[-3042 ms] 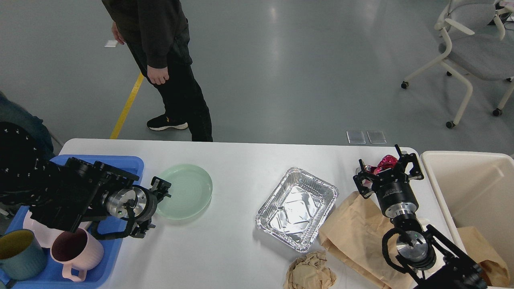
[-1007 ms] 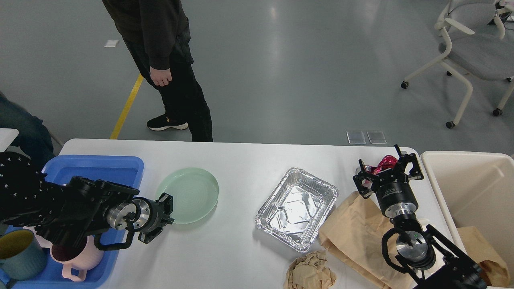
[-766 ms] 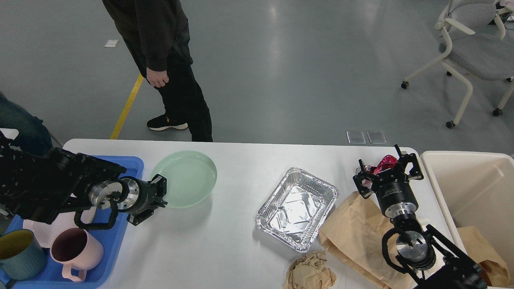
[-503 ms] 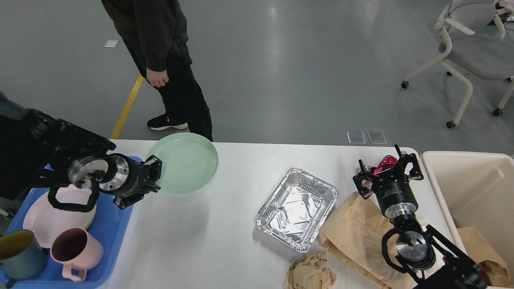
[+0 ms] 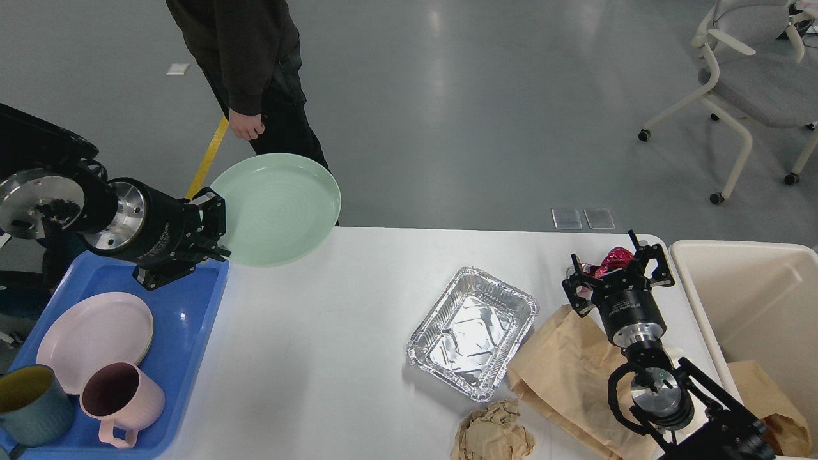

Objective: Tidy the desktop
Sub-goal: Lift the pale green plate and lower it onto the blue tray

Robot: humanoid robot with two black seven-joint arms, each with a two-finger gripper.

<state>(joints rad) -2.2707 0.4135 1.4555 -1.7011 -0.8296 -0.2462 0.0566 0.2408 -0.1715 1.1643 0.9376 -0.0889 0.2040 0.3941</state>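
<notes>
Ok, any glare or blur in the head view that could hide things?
Head view: sharp overall; foil tray throws bright glare off its base; soft light streak on the floor; green plate in the left end effector evenly lit, unblurred.

Small white lettering runs around the black wrist collar behind the left tool point(image 5: 208, 223) and behind the right tool point(image 5: 618, 268), but it is too small and blurred to read. No other writing shows.

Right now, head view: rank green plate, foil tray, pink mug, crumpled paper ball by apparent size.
1. green plate, though lifted nearer the camera, so unsure against the tray
2. foil tray
3. pink mug and crumpled paper ball: look alike; ball cropped
</notes>
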